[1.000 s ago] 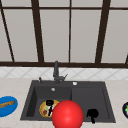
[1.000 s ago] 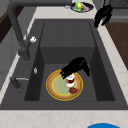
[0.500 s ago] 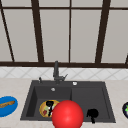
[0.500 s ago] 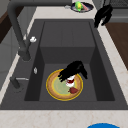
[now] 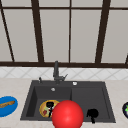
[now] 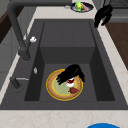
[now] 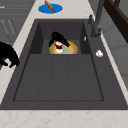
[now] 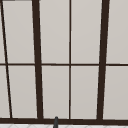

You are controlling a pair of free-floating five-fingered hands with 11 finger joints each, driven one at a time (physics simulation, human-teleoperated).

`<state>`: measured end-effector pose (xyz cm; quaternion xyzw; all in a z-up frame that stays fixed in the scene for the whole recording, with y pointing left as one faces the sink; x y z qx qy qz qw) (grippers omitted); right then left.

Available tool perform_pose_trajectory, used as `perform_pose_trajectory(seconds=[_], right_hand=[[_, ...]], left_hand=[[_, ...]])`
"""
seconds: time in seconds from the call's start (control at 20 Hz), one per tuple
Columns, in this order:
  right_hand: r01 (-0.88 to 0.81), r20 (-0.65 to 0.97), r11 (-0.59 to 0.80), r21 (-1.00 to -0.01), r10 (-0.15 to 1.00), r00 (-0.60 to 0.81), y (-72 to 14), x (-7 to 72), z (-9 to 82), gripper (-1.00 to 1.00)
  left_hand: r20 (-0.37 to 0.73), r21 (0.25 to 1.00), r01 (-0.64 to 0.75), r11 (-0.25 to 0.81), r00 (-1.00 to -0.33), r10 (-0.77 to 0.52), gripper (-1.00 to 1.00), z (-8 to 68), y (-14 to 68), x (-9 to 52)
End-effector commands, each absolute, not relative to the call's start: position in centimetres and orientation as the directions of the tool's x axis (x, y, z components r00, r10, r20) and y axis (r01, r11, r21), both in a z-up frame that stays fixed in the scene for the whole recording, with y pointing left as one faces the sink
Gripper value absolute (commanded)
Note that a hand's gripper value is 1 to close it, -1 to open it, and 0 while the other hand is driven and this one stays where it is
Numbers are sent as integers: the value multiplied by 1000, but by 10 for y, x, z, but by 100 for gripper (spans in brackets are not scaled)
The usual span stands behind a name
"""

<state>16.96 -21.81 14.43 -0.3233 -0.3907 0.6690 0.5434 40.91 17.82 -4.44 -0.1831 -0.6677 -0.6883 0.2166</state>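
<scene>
The left hand (image 6: 71, 73) curls down over the red-and-white piece (image 6: 70, 81) on the yellow plate (image 6: 53, 91) beneath it, its fingers still open; the right hand (image 6: 103, 15) hangs idle, fingers drooping.

The sink (image 5: 107, 100) is set into the table (image 5: 17, 86), with its deep basin on the left and a shallow draining part on the right. The faucet (image 5: 56, 72) stands behind the basin, below the window (image 5: 70, 32). A plate (image 6: 53, 87) lies on the basin floor, and the left hand (image 6: 71, 73) hovers above it, over a small piece of food (image 6: 73, 90). A ball (image 5: 67, 114) shows in front of the sink, between plate and right hand (image 5: 92, 113). That hand hangs over the sink's front right edge. On the table, a dish (image 5: 7, 106) lies left of the sink, carrying a long piece of food (image 5: 6, 103); another dish (image 5: 125, 109) lies to the right.
</scene>
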Motion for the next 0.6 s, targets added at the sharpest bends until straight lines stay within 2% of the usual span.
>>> perform_pose_trajectory(seconds=[0.0, 0.4, 0.55], right_hand=[[-474, -8, -104, -874, 980, -200, -218, 170, 144, 0], [-474, -8, -104, -874, 980, -200, -218, 170, 144, 0], [-474, -8, -104, -874, 980, -200, -218, 170, 144, 0]], left_hand=[[580, 814, 581, 1, -812, -57, -100, -52, 180, 417], [581, 813, 582, -11, -812, -56, -100, -78, 182, 435], [629, 777, 630, -9, -776, -52, -100, -80, 182, 441]])
